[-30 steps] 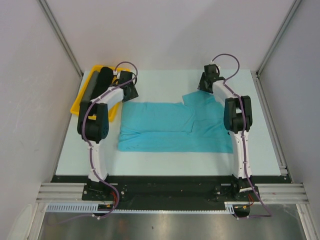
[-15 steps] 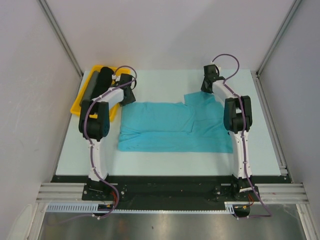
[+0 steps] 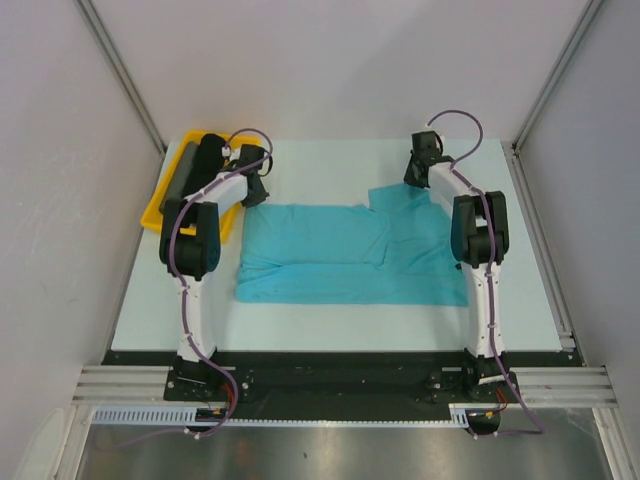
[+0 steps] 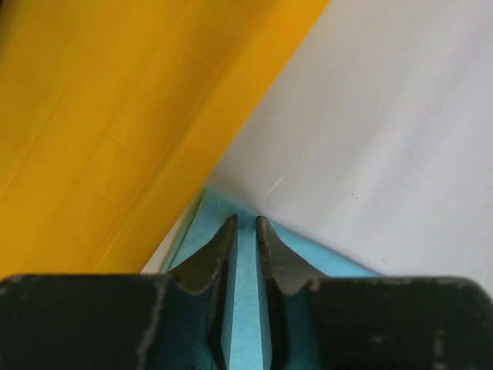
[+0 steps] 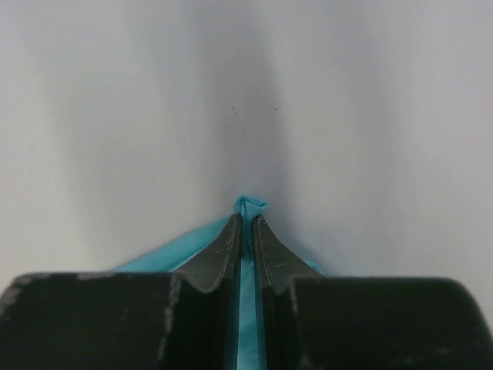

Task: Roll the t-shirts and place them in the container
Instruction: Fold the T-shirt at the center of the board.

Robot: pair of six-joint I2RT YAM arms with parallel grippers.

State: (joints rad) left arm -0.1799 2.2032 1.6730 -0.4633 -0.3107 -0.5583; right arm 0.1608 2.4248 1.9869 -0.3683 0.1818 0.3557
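Note:
A turquoise t-shirt (image 3: 340, 255) lies folded flat across the middle of the table, one sleeve reaching toward the far right. My left gripper (image 3: 254, 196) is at its far left corner. In the left wrist view the gripper (image 4: 246, 222) is shut on the turquoise cloth (image 4: 308, 250), which fills the thin slit between the jaws. My right gripper (image 3: 412, 184) is at the sleeve's far corner. The right wrist view has that gripper (image 5: 246, 220) shut on a bunched tip of cloth (image 5: 251, 204). A black roll (image 3: 207, 160) and a grey roll (image 3: 180, 172) lie in the tray.
A yellow tray (image 3: 160, 212) sits at the table's far left corner, its wall (image 4: 115, 131) close beside my left fingers. Grey panels wall in the table on the left, right and back. A black rail runs along the near edge by the arm bases.
Both grippers have closed from open onto the shirt's far corners. The left wrist has edged slightly toward the tray; the shirt has stayed flat.

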